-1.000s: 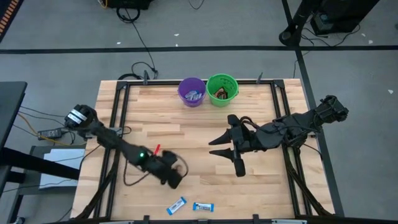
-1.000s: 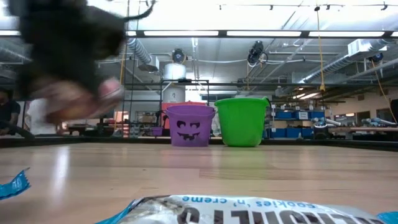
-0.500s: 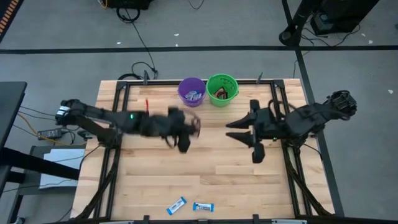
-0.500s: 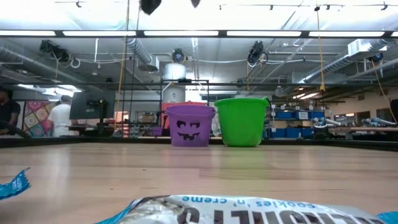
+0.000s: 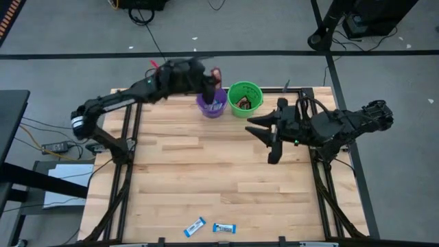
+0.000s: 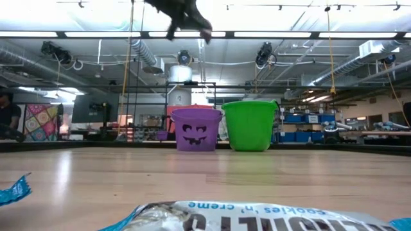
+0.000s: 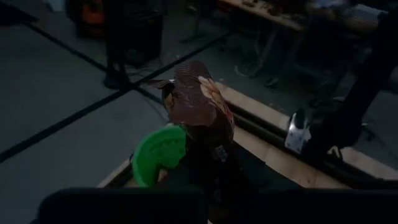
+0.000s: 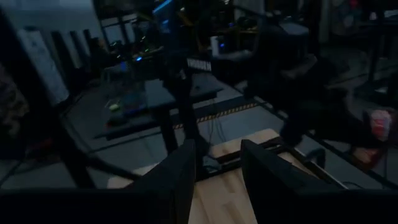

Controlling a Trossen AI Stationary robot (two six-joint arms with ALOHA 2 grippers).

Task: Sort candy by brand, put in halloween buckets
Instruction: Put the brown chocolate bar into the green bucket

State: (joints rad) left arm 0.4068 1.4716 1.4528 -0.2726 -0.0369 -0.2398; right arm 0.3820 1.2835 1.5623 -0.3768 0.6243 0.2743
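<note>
We find the left gripper [image 5: 214,81] in the upper centre of the high view, above the purple bucket [image 5: 211,104], its fingers closed on a brown candy [image 7: 202,102] — the left wrist view shows the wrapper pinched and standing up between them, with the green bucket [image 5: 245,98] seen just past it. In the low view that gripper [image 6: 186,19] hangs at the top of the frame, above the purple bucket [image 6: 196,128] and well clear of its rim.

The two buckets stand touching side by side at the upper middle edge of the table [image 5: 219,178], purple on the left and green on the right. We see blue wrappers inside the purple one and brown ones inside the green.

The right gripper [image 5: 264,140] is moving right of centre in the high view, below and right of the green bucket, its fingers [image 8: 180,177] parted and holding nothing.

Two blue candies [image 5: 209,227] lie at the bottom centre of the high view — close together but apart, near the table's lower edge. In the low view one fills the bottom foreground.
</note>
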